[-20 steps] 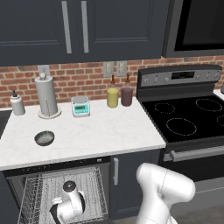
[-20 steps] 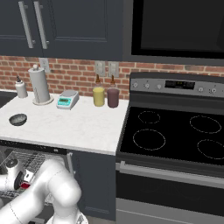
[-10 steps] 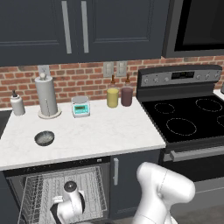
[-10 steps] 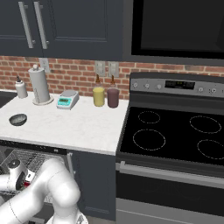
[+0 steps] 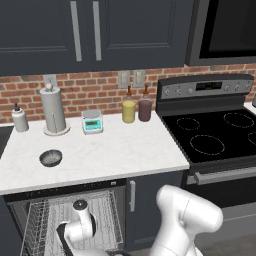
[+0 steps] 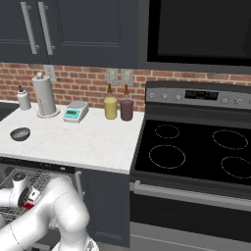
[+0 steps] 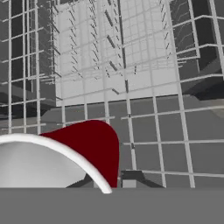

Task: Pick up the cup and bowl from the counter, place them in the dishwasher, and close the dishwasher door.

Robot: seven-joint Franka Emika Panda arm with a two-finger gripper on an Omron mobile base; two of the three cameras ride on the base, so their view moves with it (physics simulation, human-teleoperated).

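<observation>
Pincer (image 7: 124,179) clamped on cup (image 7: 94,151) rim, low over dishwasher rack (image 7: 131,78).

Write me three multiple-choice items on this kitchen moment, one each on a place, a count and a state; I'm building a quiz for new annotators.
1. Where is the small grey metallic bowl?
A. on the white marble-look counter
B. in the wire rack
C. on the stovetop

2. How many tall canisters stand by the brick wall beside the stove?
A. one
B. two
C. four

3. What is the gripper doing?
A. hanging open above the counter
B. shut on the small red plastic cup over the grey wire dishwasher rack
C. pushing the door closed

Key: 1 A, it sits left on the slab. 2 B, a yellow canister and a maroon canister. 3 B, the hand view shows the cup's rim at the fingers, rack behind.
</observation>
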